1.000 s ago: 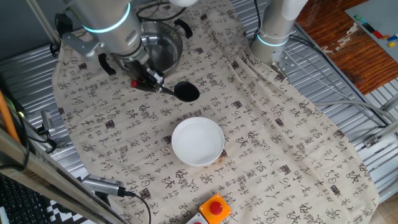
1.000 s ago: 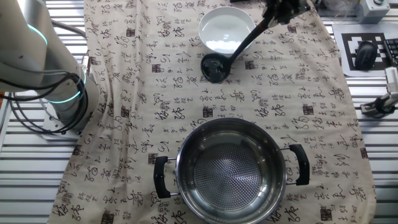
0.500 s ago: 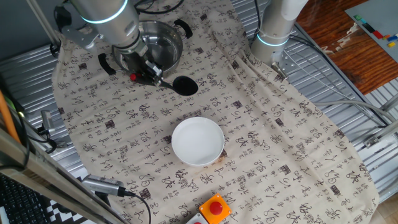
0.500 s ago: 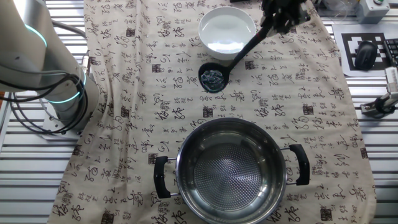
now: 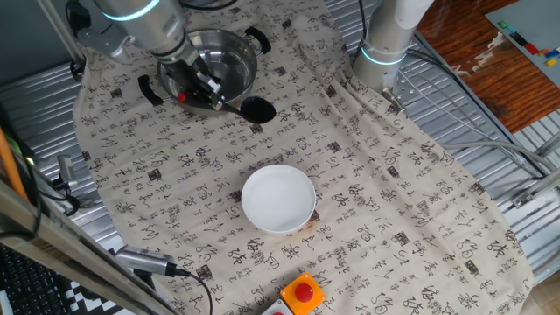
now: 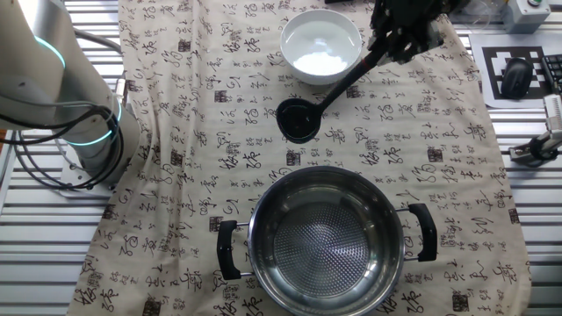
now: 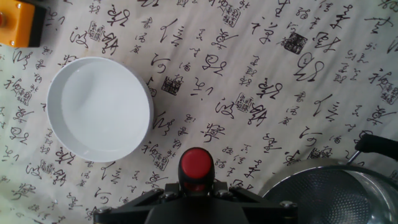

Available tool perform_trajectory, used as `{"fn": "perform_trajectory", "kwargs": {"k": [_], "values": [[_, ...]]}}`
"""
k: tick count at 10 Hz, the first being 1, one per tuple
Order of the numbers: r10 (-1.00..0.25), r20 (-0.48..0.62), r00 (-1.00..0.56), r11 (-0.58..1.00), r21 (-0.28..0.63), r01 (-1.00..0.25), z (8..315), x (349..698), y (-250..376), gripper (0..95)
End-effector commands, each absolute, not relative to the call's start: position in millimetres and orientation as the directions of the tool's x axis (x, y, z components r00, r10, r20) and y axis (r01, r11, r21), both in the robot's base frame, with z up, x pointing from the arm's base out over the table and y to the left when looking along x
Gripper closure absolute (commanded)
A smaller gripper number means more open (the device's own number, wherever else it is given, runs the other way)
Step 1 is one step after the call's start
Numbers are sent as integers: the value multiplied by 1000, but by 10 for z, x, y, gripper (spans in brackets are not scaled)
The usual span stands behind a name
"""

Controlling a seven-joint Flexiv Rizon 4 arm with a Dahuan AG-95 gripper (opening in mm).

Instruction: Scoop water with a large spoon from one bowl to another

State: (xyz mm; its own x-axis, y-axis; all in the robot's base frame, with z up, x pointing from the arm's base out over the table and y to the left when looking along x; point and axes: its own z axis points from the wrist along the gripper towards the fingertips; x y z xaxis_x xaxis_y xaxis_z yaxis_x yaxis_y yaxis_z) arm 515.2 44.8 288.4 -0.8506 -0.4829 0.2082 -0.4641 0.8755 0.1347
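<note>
My gripper (image 5: 194, 88) is shut on the red-ended handle of the black ladle (image 5: 256, 109). The ladle's scoop (image 6: 299, 119) hangs above the cloth between the white bowl (image 5: 278, 199) and the steel pot (image 5: 223, 61). In the other fixed view the gripper (image 6: 397, 35) is at the top right, right of the white bowl (image 6: 321, 45), and the steel pot (image 6: 327, 240) is in front. In the hand view the red handle end (image 7: 196, 163) sits between my jaws, with the white bowl (image 7: 99, 109) at the left and the pot's rim (image 7: 329, 186) at the lower right.
A patterned cloth (image 5: 376, 184) covers the table. An orange box with a red button (image 5: 302, 293) stands at the front edge and shows in the hand view (image 7: 18, 23). A second arm's base (image 5: 385, 44) stands at the back. Metal slats (image 5: 490, 149) flank the cloth.
My gripper has carried the ladle away from the white bowl toward the steel pot. The scoop now sits closer to the pot's rim.
</note>
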Motion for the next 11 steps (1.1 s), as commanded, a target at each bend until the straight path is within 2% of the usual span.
{"fn": "perform_trajectory", "kwargs": {"k": [1, 11], "values": [[-485, 202, -851, 874, 136, -466, 2875, 5148, 441, 950], [-448, 193, -873, 894, 121, -432, 2875, 5148, 441, 950]]}}
